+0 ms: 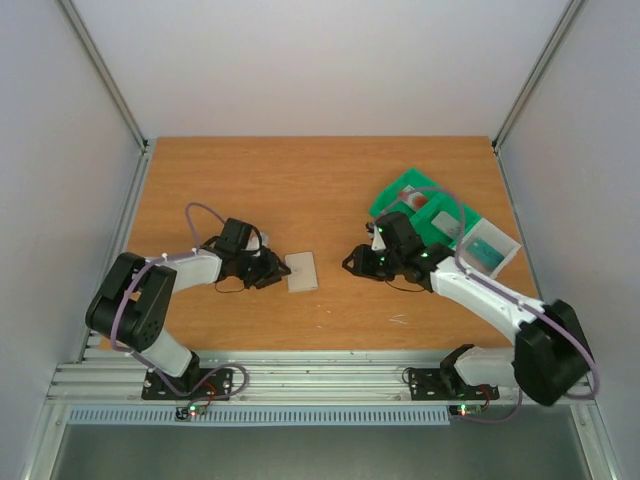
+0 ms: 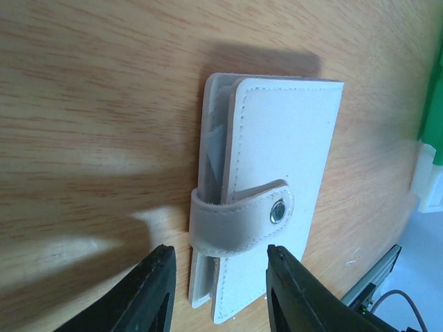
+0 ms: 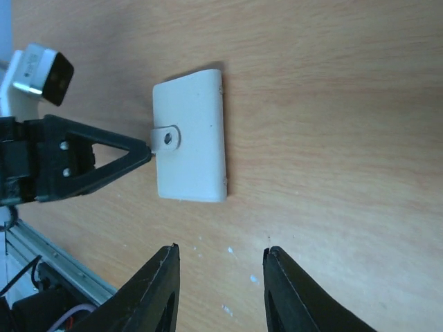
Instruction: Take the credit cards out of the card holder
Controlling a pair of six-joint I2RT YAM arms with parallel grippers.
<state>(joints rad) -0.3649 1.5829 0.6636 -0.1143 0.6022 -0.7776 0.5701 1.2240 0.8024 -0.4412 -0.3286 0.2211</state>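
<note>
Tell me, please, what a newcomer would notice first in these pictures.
The pale card holder lies closed near the middle of the wooden table, its snap strap fastened. The left end effector points at that strap end. A bright green tray stands at the far right side.

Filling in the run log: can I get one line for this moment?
card holder: closed, strap fastened | left gripper: open, astride strap | right gripper: open, empty, apart
</note>
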